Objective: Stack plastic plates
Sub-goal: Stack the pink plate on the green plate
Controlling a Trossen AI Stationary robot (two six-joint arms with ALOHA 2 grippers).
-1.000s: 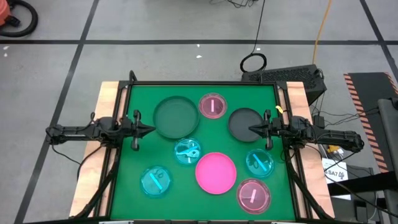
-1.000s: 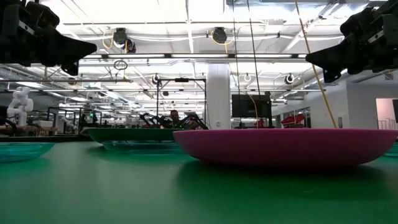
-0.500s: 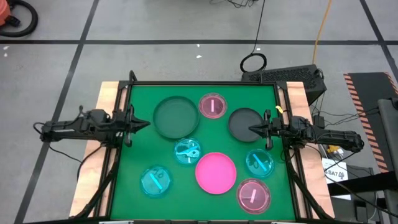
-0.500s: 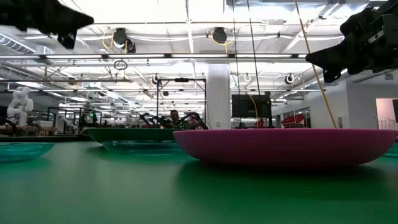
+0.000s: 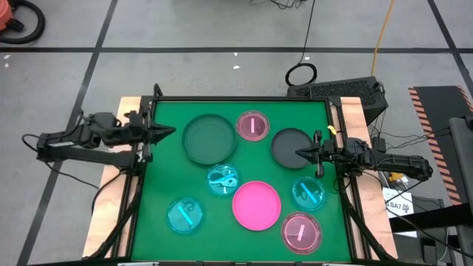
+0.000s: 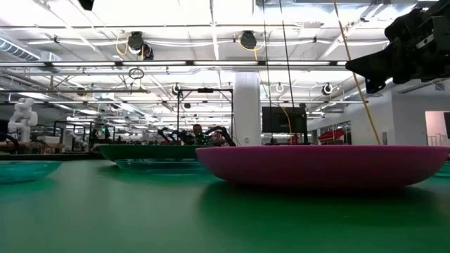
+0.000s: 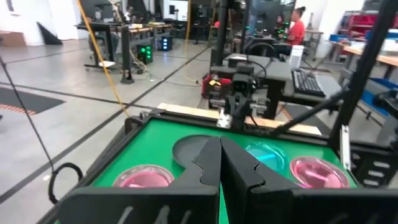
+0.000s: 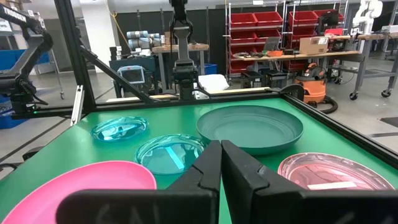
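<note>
Dark left gripper (image 5: pixel 171 132) jaws closed, empty, right gripper (image 5: pixel 298 154) likewise

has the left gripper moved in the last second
Yes. In the high view the left gripper, shut, has risen, away from the big dark green plate it was beside.

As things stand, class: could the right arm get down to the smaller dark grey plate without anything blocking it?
Probably yes. The right tool, shut, hangs over the edge of the smaller dark grey plate, whose top is bare. Nothing appears to lie between them.
</note>
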